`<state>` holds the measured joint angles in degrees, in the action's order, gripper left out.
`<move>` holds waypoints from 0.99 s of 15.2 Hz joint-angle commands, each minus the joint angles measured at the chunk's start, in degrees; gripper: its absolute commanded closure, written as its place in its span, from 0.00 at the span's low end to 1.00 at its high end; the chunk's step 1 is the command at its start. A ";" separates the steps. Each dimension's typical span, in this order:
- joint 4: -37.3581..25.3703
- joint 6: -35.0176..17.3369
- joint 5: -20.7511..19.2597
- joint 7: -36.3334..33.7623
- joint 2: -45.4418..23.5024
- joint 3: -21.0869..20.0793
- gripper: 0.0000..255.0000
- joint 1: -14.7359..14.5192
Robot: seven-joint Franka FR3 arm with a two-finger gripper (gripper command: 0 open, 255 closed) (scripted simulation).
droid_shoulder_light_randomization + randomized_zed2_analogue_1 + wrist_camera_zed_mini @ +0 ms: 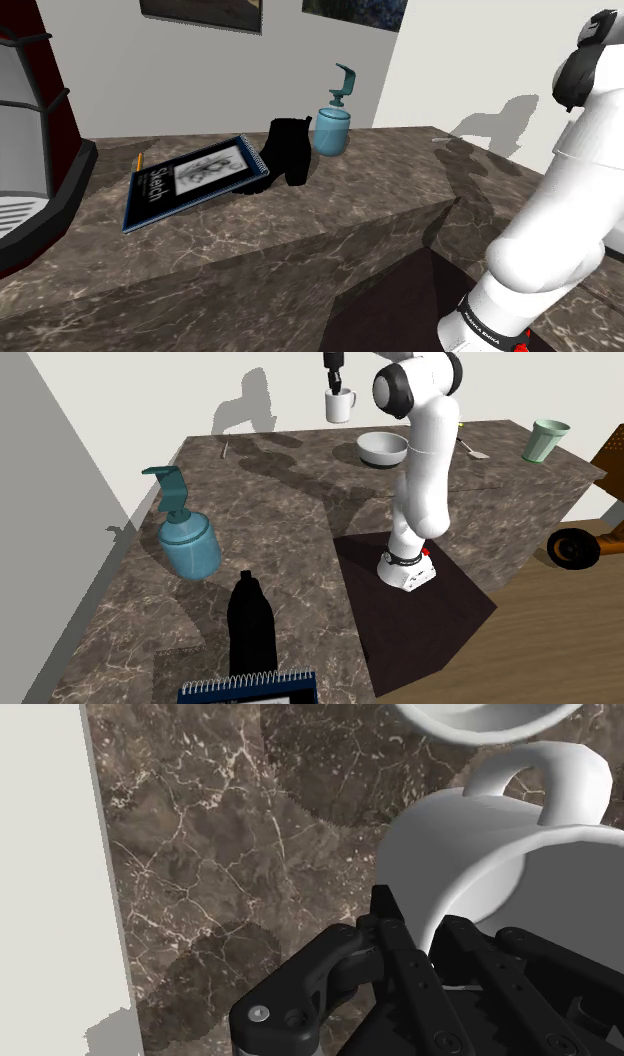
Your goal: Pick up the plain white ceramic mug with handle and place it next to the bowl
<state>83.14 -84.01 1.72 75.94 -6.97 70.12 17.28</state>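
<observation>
A plain white mug (340, 406) with a handle hangs in the air above the dark marble counter (280, 502), just beyond and to the left of the white bowl (383, 448) in the second exterior view. My black gripper (334, 388) comes down from above and is shut on the mug's rim. In the wrist view the mug (480, 854) is clasped by its wall: one finger (395, 939) lies outside it, the other inside. Its handle (560, 779) points away from the fingers, toward the bowl's rim (480, 719).
A green cup (545, 440) and a small utensil (472, 448) lie beyond the bowl. A blue soap dispenser (333, 122), a black boot (288, 150) and a sketchbook (190, 180) sit at the counter's other end. A pale wall (50, 854) borders the counter near the mug.
</observation>
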 commanded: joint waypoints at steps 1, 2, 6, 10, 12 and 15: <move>-6.23 1.89 9.08 7.56 -9.50 0.36 1.00 8.32; -9.38 3.01 11.81 9.70 -12.58 -1.32 1.00 13.23; -25.42 9.07 21.37 15.13 -23.89 -7.63 1.00 32.01; -29.39 9.60 23.73 16.05 -27.11 -9.46 1.00 36.94; -25.47 7.11 22.84 16.23 -26.16 -8.73 1.00 34.60; -20.46 3.75 21.81 16.39 -25.05 -7.88 1.00 31.73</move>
<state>60.89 -79.06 23.94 92.25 -32.49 61.90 50.05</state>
